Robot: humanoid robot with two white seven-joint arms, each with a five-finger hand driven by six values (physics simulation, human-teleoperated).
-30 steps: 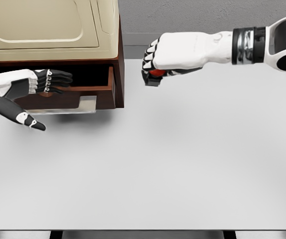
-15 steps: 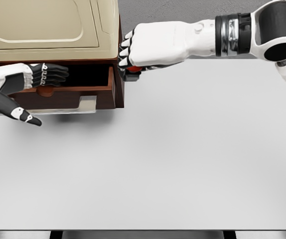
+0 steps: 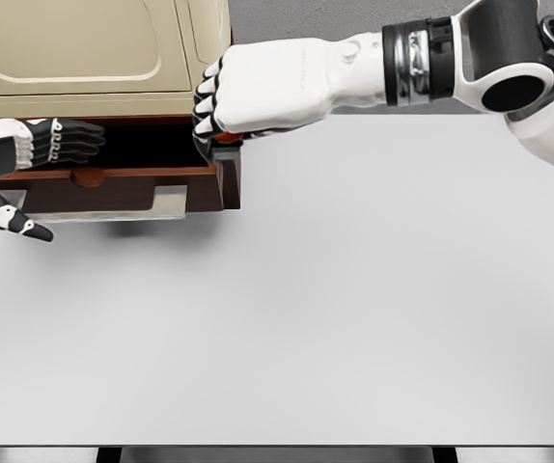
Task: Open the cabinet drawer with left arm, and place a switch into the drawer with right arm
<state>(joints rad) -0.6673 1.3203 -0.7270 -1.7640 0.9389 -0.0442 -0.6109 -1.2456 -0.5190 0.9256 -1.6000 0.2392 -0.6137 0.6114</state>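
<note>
The dark wooden cabinet [image 3: 231, 188] stands at the upper left, its drawer [image 3: 113, 190] pulled out with a round knob [image 3: 88, 177] on the front. My right hand [image 3: 221, 121] hovers over the drawer's right end, fingers curled around a small black switch with a red button [image 3: 225, 141], mostly hidden under the fist. My left hand [image 3: 36, 159] sits at the left edge by the drawer's left part, fingers extended over the drawer opening, thumb pointing down, holding nothing.
A cream-coloured appliance [image 3: 94, 53] sits on top of the cabinet. The white table [image 3: 354, 309] stretches to the front and right, its front edge near the bottom of the view. A grey wall runs behind.
My right hand has carried the switch leftward from open table space to above the drawer's right end. My left hand has slid left, away from the knob.
</note>
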